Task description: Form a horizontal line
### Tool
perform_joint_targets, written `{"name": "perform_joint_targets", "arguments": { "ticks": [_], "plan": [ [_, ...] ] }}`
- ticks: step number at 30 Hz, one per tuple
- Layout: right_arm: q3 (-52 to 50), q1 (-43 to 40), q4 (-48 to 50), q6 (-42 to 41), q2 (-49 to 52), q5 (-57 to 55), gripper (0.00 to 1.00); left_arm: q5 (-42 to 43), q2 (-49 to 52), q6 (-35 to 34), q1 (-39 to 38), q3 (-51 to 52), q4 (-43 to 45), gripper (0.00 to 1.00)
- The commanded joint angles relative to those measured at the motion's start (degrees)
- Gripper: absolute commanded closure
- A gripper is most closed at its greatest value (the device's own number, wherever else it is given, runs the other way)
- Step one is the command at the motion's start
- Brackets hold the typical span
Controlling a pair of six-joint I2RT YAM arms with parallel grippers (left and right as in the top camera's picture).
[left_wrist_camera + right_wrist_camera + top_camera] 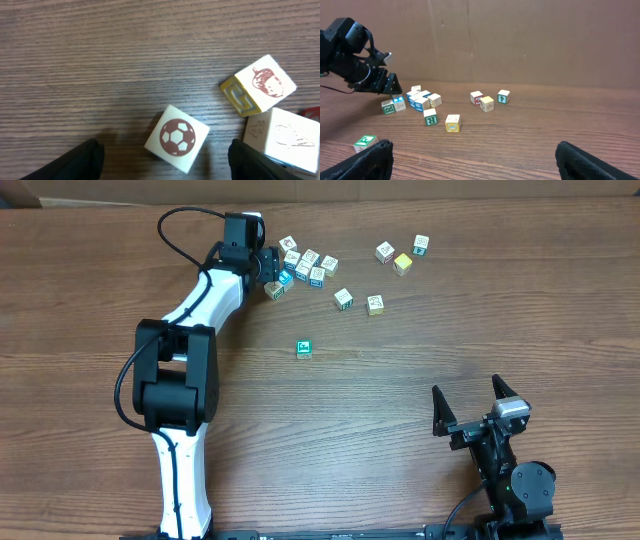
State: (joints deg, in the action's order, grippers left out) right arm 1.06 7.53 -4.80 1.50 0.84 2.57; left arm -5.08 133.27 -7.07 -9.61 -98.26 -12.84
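The horizontal line shows as a single green cube (pixel 304 348) standing alone mid-table, also low at the left in the right wrist view as the green cube (pixel 365 142). My left gripper (pixel 271 268) is at the left edge of a cube cluster (pixel 305 265), low over the table and open. A white cube with a soccer-ball picture (pixel 176 137) lies tilted between the fingers of the left gripper (pixel 167 156), touching neither. My right gripper (pixel 467 390) stands open at the front right with nothing between its fingers.
Beside the ball cube lie an acorn-picture cube with a yellow side (pixel 260 82) and a white cube (pixel 282 137). A green "R" cube (pixel 430 117) and a yellow cube (pixel 452 122) sit apart. More loose cubes (pixel 402 255) lie back right.
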Motion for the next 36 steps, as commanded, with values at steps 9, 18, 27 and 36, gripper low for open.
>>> {"name": "perform_joint_targets", "arguments": {
  "ticks": [9,18,27,36],
  "plan": [
    [-0.61,-0.15,0.13,0.26,-0.68,-0.33,0.00,0.66,2.82,3.89,0.33,0.66,2.54,0.27],
    [-0.61,-0.15,0.13,0.26,-0.68,-0.33,0.00,0.70,4.83,3.85,0.31,0.61,4.79,0.52],
    [-0.61,-0.15,0.13,0.26,-0.68,-0.33,0.00,0.70,3.98,2.75,0.20,0.15,5.01,0.65],
    [-0.61,-0.15,0.13,0.28,-0.68,-0.33,0.00,0.66,-4.17,1.70,0.04,0.15,-1.40,0.67]
  ]
}}
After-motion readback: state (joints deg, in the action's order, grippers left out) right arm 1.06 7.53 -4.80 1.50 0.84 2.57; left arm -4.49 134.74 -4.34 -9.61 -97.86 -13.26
